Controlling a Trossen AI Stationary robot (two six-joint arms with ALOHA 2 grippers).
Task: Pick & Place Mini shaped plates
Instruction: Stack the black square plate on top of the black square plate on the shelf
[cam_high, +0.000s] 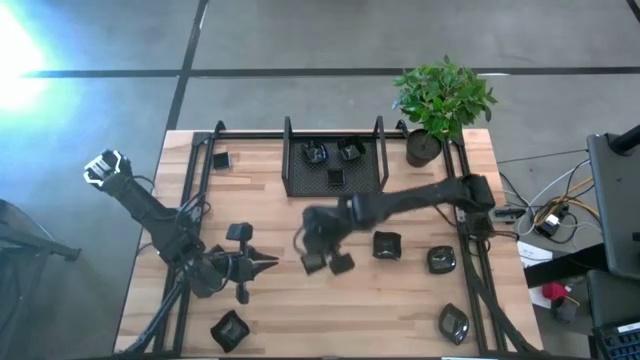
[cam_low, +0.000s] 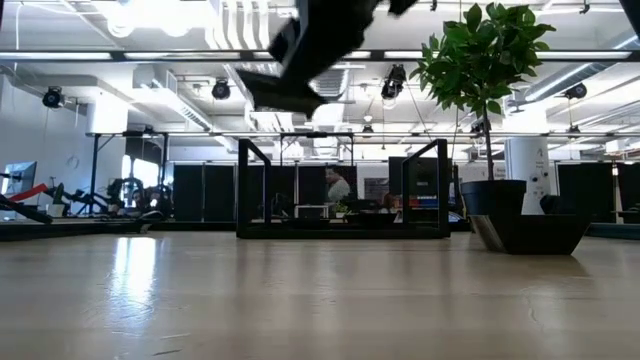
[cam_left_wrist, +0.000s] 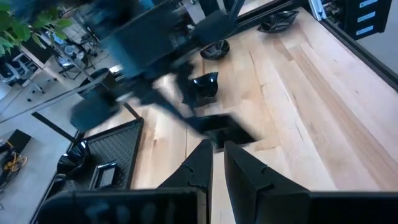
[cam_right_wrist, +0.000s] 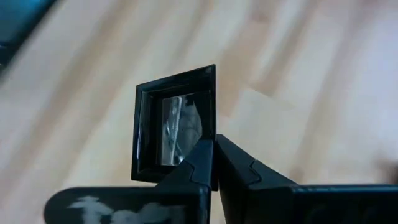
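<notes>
Mini shaped plates: one square plate (cam_right_wrist: 176, 124) is pinched by its rim in the right end effector (cam_right_wrist: 214, 163), fingers clamped tight on the wall, lifted off the desk (cam_high: 270, 210) at frame centre in the high view. Another lies just to the right of it.

Largest first: desk fills the middle of the high view; black mesh tray (cam_high: 334, 180) sits at upper centre and already holds three plates (cam_high: 349, 151). Potted plant (cam_high: 440, 100) stands at the tray's upper right. Loose plates lie right of centre (cam_high: 387, 245) (cam_high: 441, 260), lower right (cam_high: 453, 323), lower left (cam_high: 230, 328), and one at upper left (cam_high: 220, 159).

Left end effector (cam_high: 268, 263) waits at lower left, fingers nearly together, holding nothing.

Step in hand, as judged: carry phase, plate picked, heading for the tray. Next move calls for raising the plate over the tray's near wall, then lowering into a free patch and releasing.

Room: open wood between the right arm and tray. Tray handles and plant stand near the path.
</notes>
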